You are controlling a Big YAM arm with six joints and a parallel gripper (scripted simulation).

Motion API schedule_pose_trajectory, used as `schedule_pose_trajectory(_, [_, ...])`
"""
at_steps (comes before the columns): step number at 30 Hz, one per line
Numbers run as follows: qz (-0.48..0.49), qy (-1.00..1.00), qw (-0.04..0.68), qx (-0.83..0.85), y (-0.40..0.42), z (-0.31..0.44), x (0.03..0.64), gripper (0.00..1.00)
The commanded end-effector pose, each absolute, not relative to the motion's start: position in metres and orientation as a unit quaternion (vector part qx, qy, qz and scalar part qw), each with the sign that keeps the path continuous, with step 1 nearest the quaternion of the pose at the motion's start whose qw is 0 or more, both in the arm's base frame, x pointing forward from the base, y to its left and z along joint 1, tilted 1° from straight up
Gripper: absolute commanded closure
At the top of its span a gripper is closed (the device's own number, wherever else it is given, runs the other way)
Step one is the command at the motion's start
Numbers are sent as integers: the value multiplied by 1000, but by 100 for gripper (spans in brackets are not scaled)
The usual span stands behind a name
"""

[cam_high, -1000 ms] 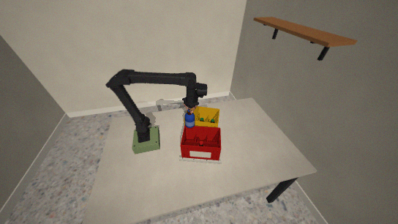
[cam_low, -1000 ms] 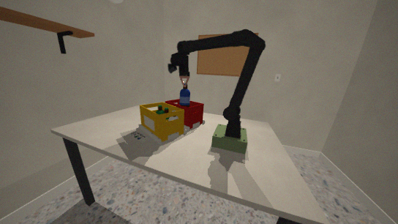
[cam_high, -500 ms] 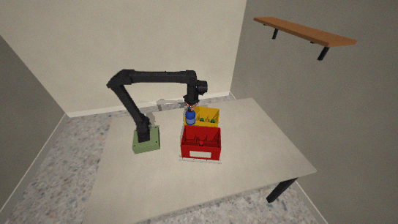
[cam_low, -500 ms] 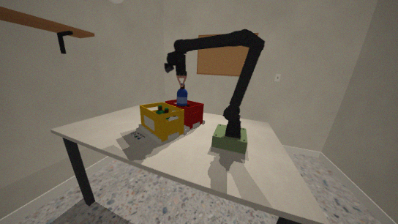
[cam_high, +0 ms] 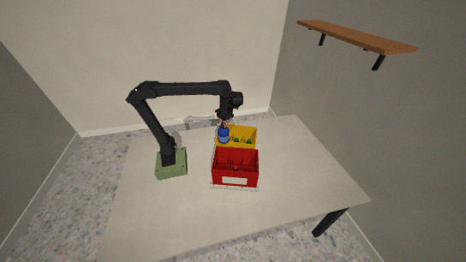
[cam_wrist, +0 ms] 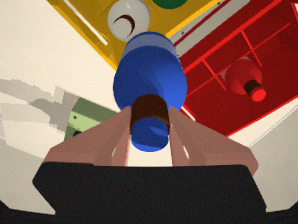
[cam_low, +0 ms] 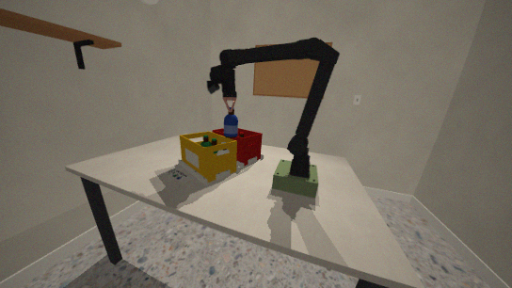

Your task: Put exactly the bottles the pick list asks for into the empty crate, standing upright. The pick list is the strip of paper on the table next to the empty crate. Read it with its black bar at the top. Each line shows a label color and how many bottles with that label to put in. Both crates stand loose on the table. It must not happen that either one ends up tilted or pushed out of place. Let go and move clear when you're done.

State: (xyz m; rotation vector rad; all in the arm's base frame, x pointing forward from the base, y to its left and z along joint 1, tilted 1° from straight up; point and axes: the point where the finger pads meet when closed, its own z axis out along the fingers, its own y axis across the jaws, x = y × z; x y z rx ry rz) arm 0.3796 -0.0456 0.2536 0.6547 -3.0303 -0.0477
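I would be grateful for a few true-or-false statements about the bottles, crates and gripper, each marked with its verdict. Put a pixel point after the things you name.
The gripper (cam_high: 224, 123) (cam_low: 231, 111) (cam_wrist: 149, 113) holds the blue bottle (cam_high: 223, 133) (cam_low: 231, 125) (cam_wrist: 150, 70) by its neck. True.
The blue bottle hangs upside down. False: its cap points up.
The red crate (cam_high: 235, 178) (cam_low: 254, 147) (cam_wrist: 240, 117) holds a red bottle (cam_high: 235, 167) (cam_low: 242, 135) (cam_wrist: 242, 76). True.
The yellow crate (cam_high: 242, 145) (cam_low: 222, 165) (cam_wrist: 96, 28) has no bottles in it. False: green-capped bottles stand there.

Beige walls (cam_high: 171, 43) (cam_low: 400, 56), a wooden shelf (cam_high: 355, 36) (cam_low: 56, 32), pale table (cam_high: 291, 214) (cam_low: 325, 226), speckled floor (cam_high: 64, 201) (cam_low: 226, 254).
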Motion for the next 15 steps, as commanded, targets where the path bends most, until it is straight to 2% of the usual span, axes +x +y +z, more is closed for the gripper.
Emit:
schedule_pose_trajectory(1, [6, -979, -37, 203, -40, 303, 405, 100])
schedule_pose_trajectory(15, [3, -979, -31, 203, -17, 298, 416, 100])
